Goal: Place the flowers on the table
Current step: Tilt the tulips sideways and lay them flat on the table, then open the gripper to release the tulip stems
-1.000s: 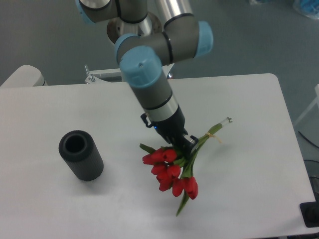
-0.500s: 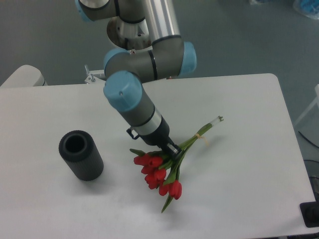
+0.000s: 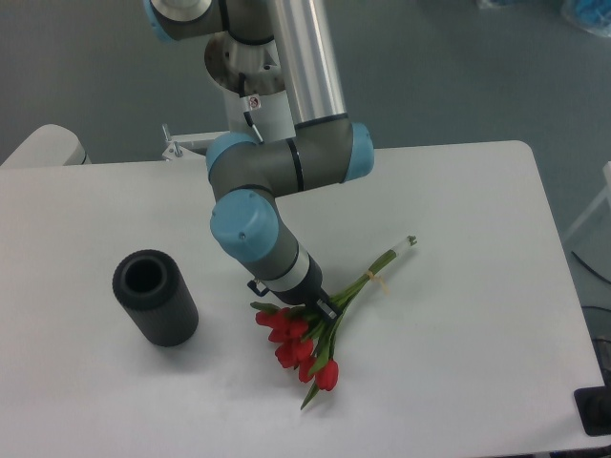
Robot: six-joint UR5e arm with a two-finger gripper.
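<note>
The flowers [image 3: 298, 345], red tulips with green leaves and long green stems tied by a pale band, lie low over the white table [image 3: 458, 315] near its middle front. The stems point up and to the right, ending near the table's centre right. My gripper [image 3: 327, 310] is shut on the flowers just above the blooms, where the stems meet the heads. My arm comes down from the back and hides part of the bunch. Whether the blooms touch the tabletop I cannot tell.
A dark grey hollow cylinder [image 3: 155, 297] stands on the left of the table, its open end facing up. The robot base [image 3: 250, 57] stands behind the table's far edge. A dark object [image 3: 594, 412] sits at the lower right corner.
The arm has lowered and drawn back toward the left, carrying the flowers down and left. The bunch now sits lower over the tabletop than one second ago.
</note>
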